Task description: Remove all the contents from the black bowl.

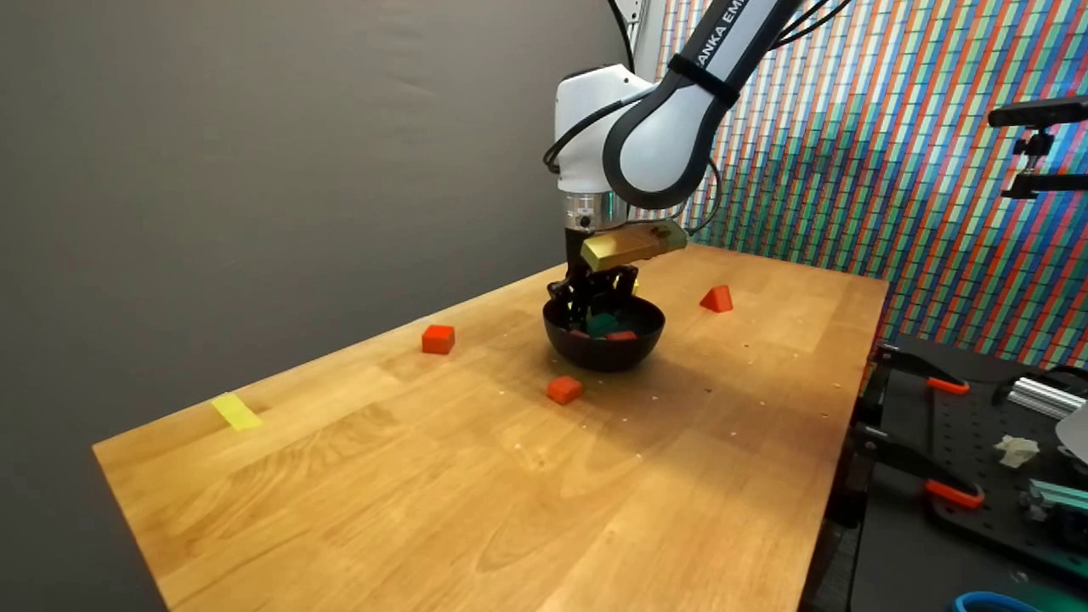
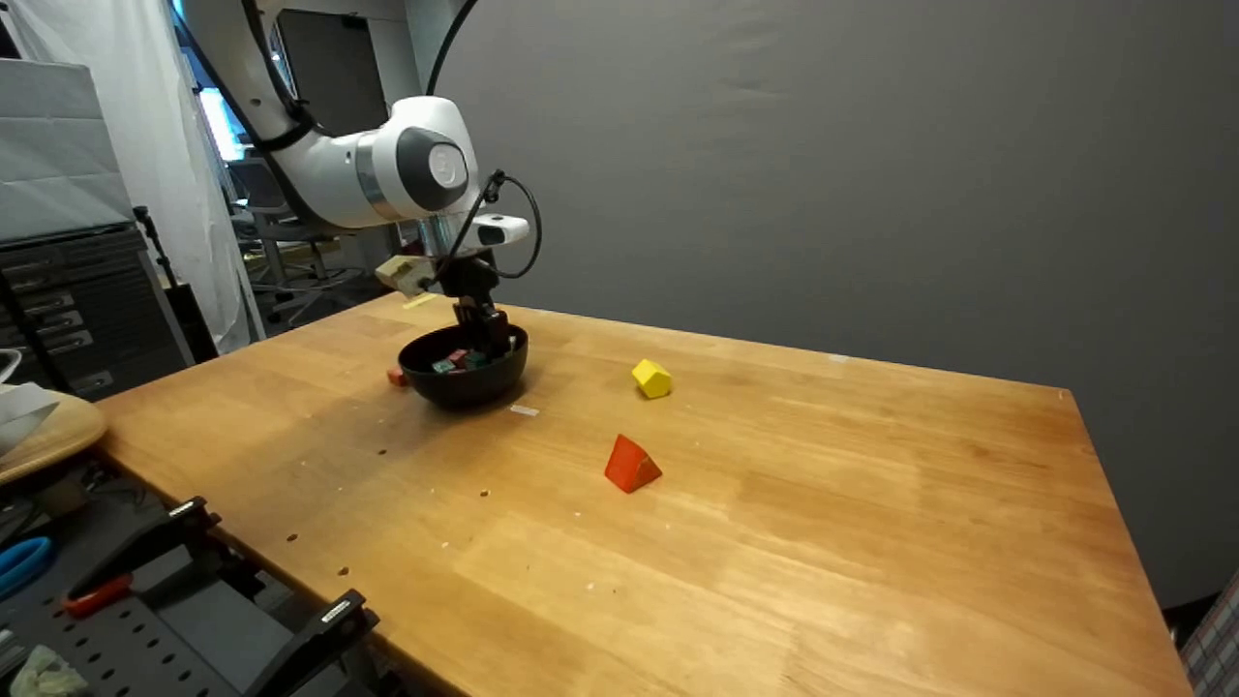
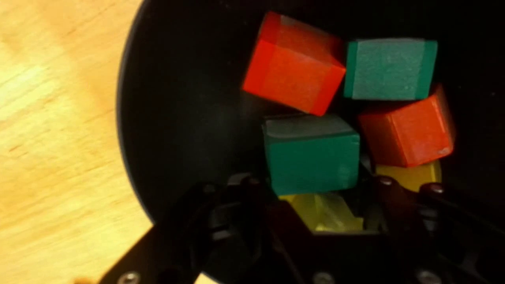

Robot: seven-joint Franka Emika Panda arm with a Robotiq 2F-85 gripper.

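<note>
Yellow block (image 3: 313,163) in the black bowl (image 3: 177,98), between narrow-set jaws of the gripper (image 3: 315,186), hold unclear.

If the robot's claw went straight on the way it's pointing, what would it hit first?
Probably the yellow block nearest the gripper, which points down into the black bowl. But depth is unclear: a green block close by could come first.

The bowl (image 1: 605,353) stands on the tabletop (image 1: 425,484), blocks (image 3: 313,163) inside, the gripper (image 3: 317,189) among them. In an exterior view, one block (image 1: 439,339) left of the bowl, another block (image 1: 564,390) just before it, a wedge (image 1: 716,299) behind right, a tape strip (image 1: 236,411) far left. In an exterior view, a third block (image 2: 652,378) lies behind the wedge
</note>
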